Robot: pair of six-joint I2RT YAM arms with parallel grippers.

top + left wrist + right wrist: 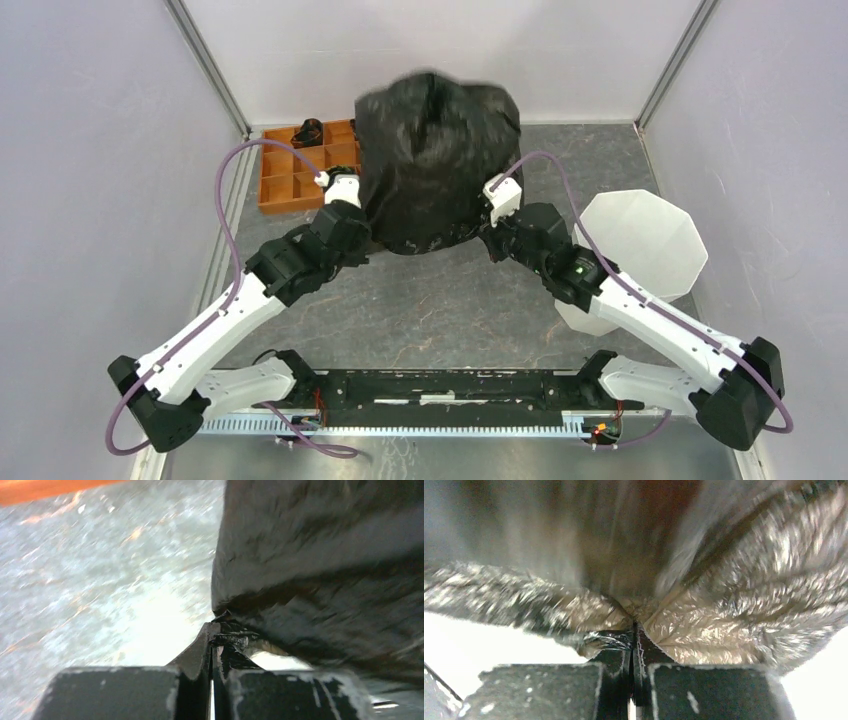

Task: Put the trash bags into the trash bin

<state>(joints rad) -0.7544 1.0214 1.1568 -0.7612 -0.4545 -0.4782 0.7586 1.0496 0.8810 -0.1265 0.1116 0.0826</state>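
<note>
Shows, from above, a thin, glossy, wrinkled black plastic film trash bag (440, 160) raised off the grey stone-patterned table (440, 310) at the far middle, puffed out and slightly blurred, pinched low on one flank by the left gripper (360, 188) and low on the other by the right gripper (488, 207). Places the white translucent plastic trash bin (645, 240) with its octagonal faceted rim off to the right, partly behind the right forearm, mouth open upward, well apart from the bag and with nothing visible inside. Puts a brown wooden compartment tray (295, 170) at the far left, just beside the bag. Turns to the left wrist: jaws pressed nearly together on a crumpled fold of black film, bag bulging up and to the right, table blurred beneath. Turns to the right wrist: jaws likewise closed tight on a gathered pleat, film fanning out to both sides. Reads as flapping the bag open with air, bag lifted but not yet over the bin. Calls next, probably, for opening the right gripper to release its pinch on the film.
</note>
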